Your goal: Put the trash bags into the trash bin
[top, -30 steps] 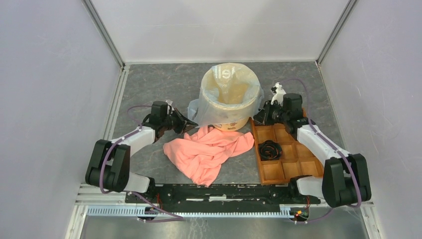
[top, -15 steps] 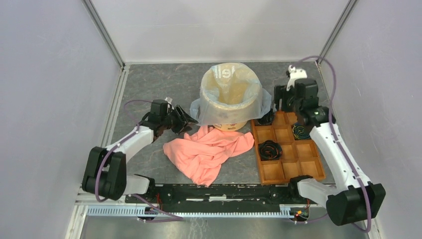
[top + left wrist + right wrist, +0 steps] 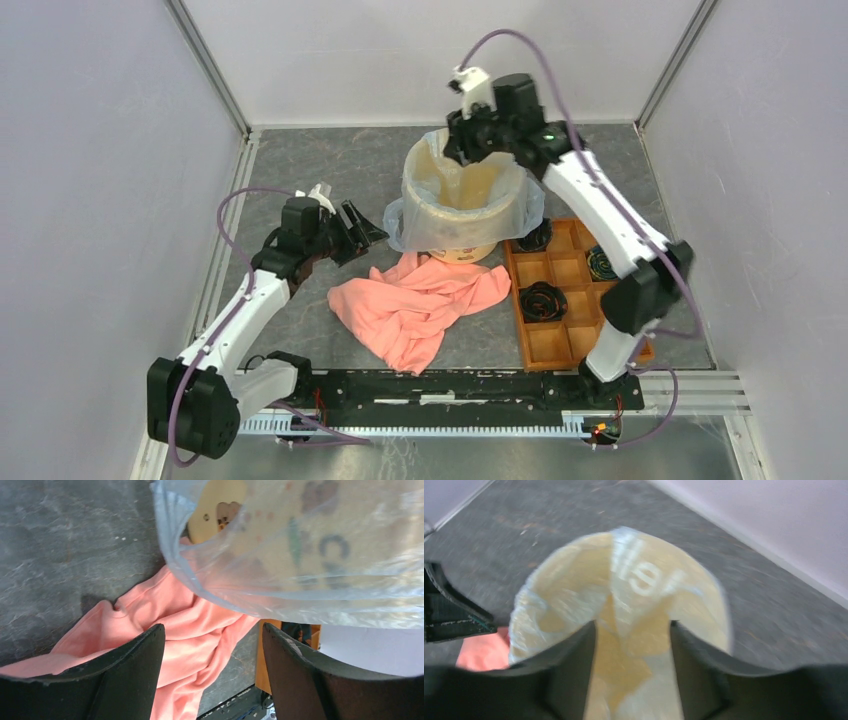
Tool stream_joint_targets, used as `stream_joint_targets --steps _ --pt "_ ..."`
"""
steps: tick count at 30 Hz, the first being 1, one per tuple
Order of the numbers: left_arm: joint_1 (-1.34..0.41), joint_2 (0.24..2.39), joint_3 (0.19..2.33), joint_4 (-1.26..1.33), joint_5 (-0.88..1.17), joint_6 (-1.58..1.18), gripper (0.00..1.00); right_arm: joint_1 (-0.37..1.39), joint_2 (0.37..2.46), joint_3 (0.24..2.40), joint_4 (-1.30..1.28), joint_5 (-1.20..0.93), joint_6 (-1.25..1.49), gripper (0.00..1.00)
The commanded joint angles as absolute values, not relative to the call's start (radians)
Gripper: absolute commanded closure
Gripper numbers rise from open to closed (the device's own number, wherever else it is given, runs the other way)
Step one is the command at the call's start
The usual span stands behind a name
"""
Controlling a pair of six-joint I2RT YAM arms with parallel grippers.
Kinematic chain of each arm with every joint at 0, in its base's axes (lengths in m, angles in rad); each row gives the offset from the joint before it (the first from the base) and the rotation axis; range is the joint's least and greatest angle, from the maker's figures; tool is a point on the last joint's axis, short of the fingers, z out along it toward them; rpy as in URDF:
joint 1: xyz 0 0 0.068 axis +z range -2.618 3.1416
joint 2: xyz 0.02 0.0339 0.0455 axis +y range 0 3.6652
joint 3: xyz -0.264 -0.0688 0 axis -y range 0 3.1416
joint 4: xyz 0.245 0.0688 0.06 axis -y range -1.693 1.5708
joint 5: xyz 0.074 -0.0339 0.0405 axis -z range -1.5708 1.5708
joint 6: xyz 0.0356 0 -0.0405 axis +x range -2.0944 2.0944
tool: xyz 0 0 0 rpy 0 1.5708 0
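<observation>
Between pale walls [image 3: 90, 200], trash bin [image 3: 465, 251] on grey tabletop [image 3: 330, 170].

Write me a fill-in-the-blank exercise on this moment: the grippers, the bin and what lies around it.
1. The left gripper and the right gripper both have their jaws ____.
2. The clear trash bag is draped over the ____ of the trash bin.
3. The cloth lying in front of the bin is ____ in colour.
4. In the top view, the wooden tray stands on the bin's ____ side.

Missing words: open; rim; pink; right
</observation>
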State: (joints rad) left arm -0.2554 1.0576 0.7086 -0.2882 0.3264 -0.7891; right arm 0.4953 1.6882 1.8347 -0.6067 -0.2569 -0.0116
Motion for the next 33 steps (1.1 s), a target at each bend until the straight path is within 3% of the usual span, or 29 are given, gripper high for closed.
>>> stream_joint_targets --steps 1,7,12,15,18,21,25,33 --pt "-0.261 1.084 0.785 -0.261 0.413 -0.731 0.23 0.521 1.865 1.93 -0.641 -0.396 0.041 0.64" --pt "-0.324 1.156 0.816 -0.186 0.421 -0.774 0.21 0.541 1.969 1.979 -0.522 -0.075 0.041 0.7" --pt "-0.38 1.197 0.845 -0.169 0.376 -0.786 0.2 0.589 1.954 1.856 -0.338 0.412 -0.035 0.6" --pt "-0.382 1.194 0.845 -0.162 0.364 -0.788 0.2 0.611 1.959 1.878 -0.35 0.453 -0.065 0.57" --pt "-0.382 1.187 0.844 -0.17 0.344 -0.781 0.2 0.642 1.943 1.896 -0.387 0.453 -0.106 0.44" --pt "-0.381 1.19 0.863 -0.197 0.339 -0.764 0.19 0.646 1.907 1.956 -0.543 0.275 -0.088 0.37" --pt "-0.382 1.179 0.868 -0.214 0.317 -0.739 0.17 0.643 1.79 1.816 -0.624 0.069 -0.078 0.34" --pt "-0.382 1.183 0.856 -0.188 0.365 -0.761 0.14 0.599 1.723 1.637 -0.625 0.398 -0.102 0.35"
